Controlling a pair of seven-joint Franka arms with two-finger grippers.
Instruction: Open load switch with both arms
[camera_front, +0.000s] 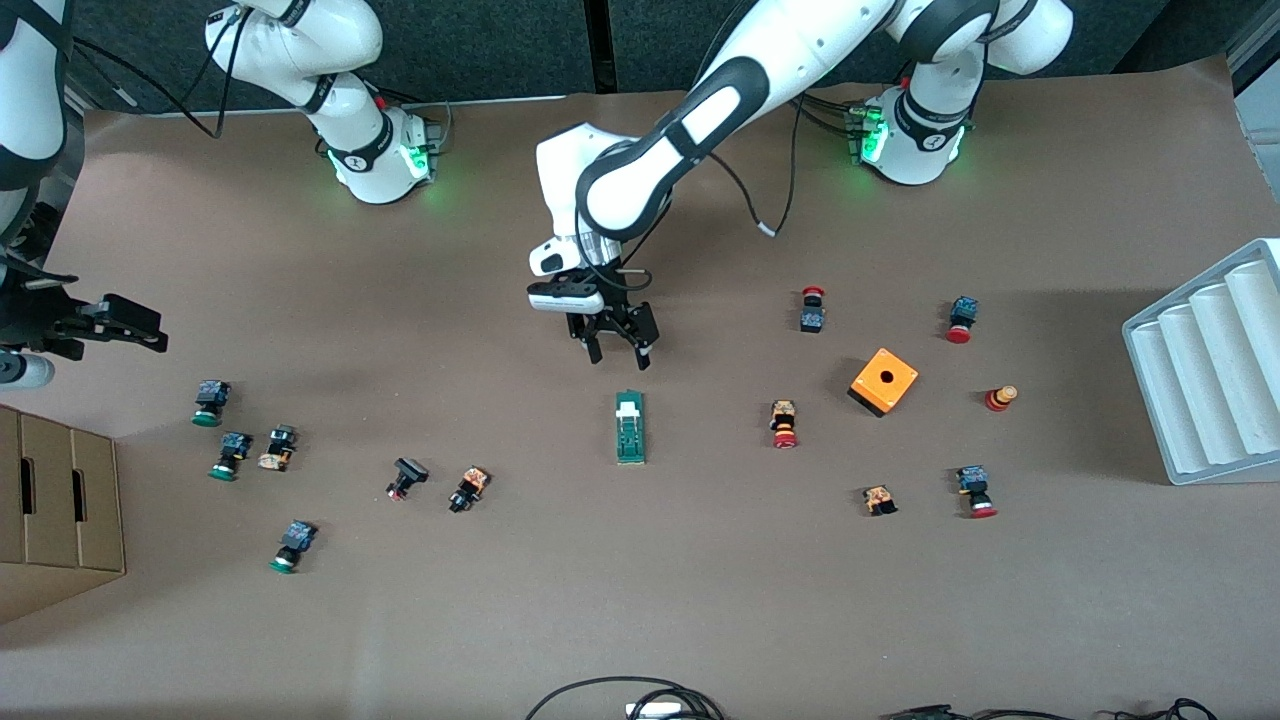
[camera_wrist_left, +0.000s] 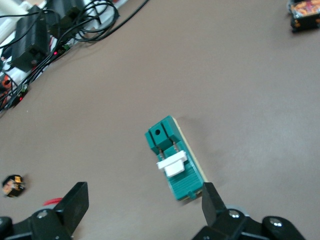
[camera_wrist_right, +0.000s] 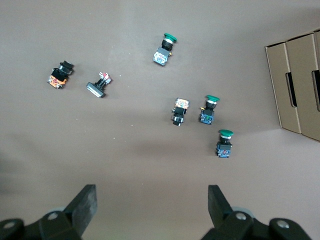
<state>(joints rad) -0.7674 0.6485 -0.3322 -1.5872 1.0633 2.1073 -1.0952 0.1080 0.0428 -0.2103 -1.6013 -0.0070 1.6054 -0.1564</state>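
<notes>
The load switch (camera_front: 630, 427) is a narrow dark green block with a white piece toward the end that faces the robots' bases, and it lies flat at mid-table. In the left wrist view the load switch (camera_wrist_left: 175, 157) lies just past one finger (camera_wrist_left: 212, 202), apart from it. My left gripper (camera_front: 618, 357) (camera_wrist_left: 144, 200) hangs open and empty over the bare table beside that end. My right gripper (camera_front: 140, 325) (camera_wrist_right: 152, 197) is open and empty, held over the right arm's end of the table, where that arm waits.
Green-capped push-buttons (camera_front: 210, 402) lie toward the right arm's end, red-capped ones (camera_front: 785, 425) and an orange cube (camera_front: 883, 381) toward the left arm's end. A cardboard box (camera_front: 55, 510) and a white ribbed tray (camera_front: 1210, 370) stand at the table's ends. Cables (camera_front: 630, 700) lie at the front edge.
</notes>
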